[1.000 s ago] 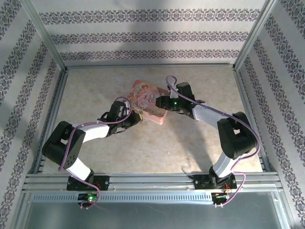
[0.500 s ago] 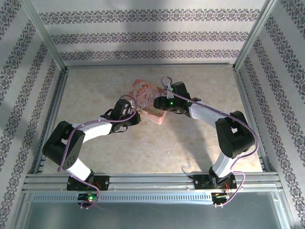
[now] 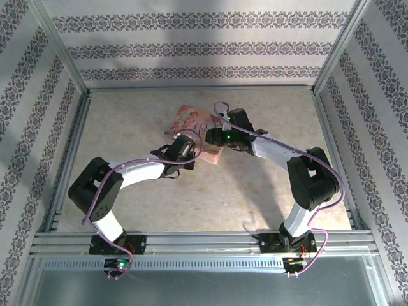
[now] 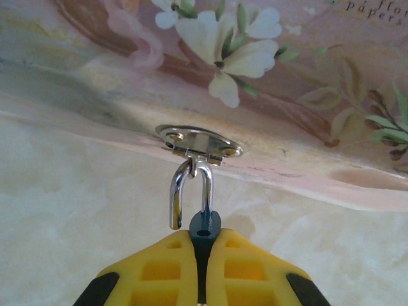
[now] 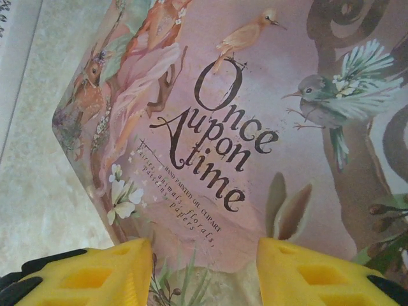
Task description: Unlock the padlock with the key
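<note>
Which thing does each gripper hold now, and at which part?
Left gripper pinches the padlock by its blue body; right gripper is open, holding nothing.

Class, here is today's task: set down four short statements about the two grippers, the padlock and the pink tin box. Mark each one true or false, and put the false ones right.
1. The left gripper is closed on the blue part of the padlock. True.
2. The right gripper is clamped shut. False: its fingers stand wide apart above the lid.
3. The padlock's shackle passes through a metal loop on the tin box. True.
4. The lid reads "Happy Birthday". False: it reads "Once upon a time".
</note>
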Robot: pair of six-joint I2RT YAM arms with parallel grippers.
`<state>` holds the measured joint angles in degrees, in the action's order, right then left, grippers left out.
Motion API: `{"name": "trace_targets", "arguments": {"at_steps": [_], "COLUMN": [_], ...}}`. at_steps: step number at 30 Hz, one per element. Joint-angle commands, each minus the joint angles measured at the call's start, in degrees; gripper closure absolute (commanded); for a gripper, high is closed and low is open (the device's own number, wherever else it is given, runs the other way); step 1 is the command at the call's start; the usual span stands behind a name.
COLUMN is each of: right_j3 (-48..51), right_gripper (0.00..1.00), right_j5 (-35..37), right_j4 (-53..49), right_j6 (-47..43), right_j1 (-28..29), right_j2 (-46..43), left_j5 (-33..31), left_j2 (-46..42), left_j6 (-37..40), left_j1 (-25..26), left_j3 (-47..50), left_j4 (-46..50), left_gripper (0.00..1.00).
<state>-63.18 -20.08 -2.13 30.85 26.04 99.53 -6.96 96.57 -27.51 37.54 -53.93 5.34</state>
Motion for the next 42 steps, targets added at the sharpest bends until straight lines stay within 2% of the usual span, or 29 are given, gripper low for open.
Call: {"name": "trace_targets", "arguments": {"at_steps": [1, 9, 11, 19, 28, 34, 42], "right_j3": [0.1, 0.1, 0.1, 0.1, 0.1, -0.3, -3.6], "right_gripper": [0.52, 0.52, 0.52, 0.52, 0.52, 0.51, 0.49], "right_j5": [3.1, 4.1, 4.4, 4.8, 4.5, 3.8, 2.4], "right_j4": [-3.8, -4.2, -4.3, -4.7, -4.8, -5.0, -7.1], "right_j6": [-1.1, -1.5, -1.8, -2.1, -2.2, -3.2, -5.3], "right_j1": [0.1, 0.1, 0.1, 0.1, -0.4, -0.9, -1.9], "right_j2": [2.1, 2.5, 2.5, 2.5, 2.4, 1.8, -2.0], "left_j5": [-8.5, -13.3, -13.6, -11.1, -6.7, -6.6, -5.1], "left_j2": [3.2, 7.7, 8.6, 9.2, 8.1, 3.8, -9.3], "left_j6": [3.4, 6.8, 7.3, 9.2, 10.1, 9.9, 12.7], "left_j1": [2.2, 5.5, 5.9, 6.4, 6.4, 6.3, 3.9], "left_j3": [-1.5, -5.2, -5.9, -5.6, -2.9, -0.5, 1.4], "left_j4": [7.4, 8.3, 8.4, 5.3, 0.0, -1.3, -1.0], "left_gripper": [1.00, 1.00, 0.95, 0.81, 0.75, 0.70, 0.59]}}
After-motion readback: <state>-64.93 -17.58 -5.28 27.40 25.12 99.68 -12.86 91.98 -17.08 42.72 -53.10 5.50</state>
